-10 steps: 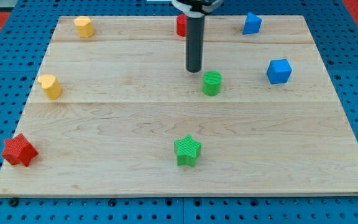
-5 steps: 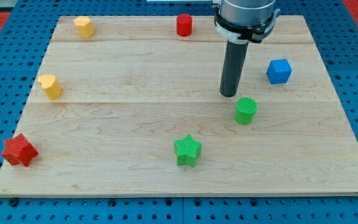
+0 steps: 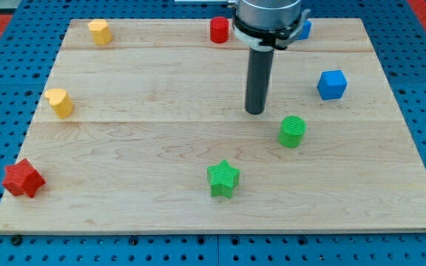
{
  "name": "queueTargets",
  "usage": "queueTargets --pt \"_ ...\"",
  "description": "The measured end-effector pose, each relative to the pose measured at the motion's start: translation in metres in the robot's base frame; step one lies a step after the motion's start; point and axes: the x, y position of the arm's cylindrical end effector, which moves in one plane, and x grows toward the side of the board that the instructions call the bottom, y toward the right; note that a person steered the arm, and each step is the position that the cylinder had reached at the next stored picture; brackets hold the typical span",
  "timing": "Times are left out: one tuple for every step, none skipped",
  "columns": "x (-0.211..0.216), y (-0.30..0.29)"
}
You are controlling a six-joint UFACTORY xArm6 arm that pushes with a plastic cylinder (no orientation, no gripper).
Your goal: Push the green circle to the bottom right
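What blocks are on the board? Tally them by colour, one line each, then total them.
Green: 2, the circle and the star
Yellow: 2, one at top left, one at left
Red: 2, the cylinder and the star
Blue: 2, the cube and one partly hidden behind the arm
Total: 8

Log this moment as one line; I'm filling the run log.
my tip: up-left of green circle, apart | circle: mid-board, right of centre | goal corner: unreached
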Motion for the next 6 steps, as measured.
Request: queueTargets --pt "0.014 0.016" --pt "0.017 0.016" --pt "0.036 0.054" --pt "0.088 0.095" --pt "0.103 0.106" --pt "0.102 0.106"
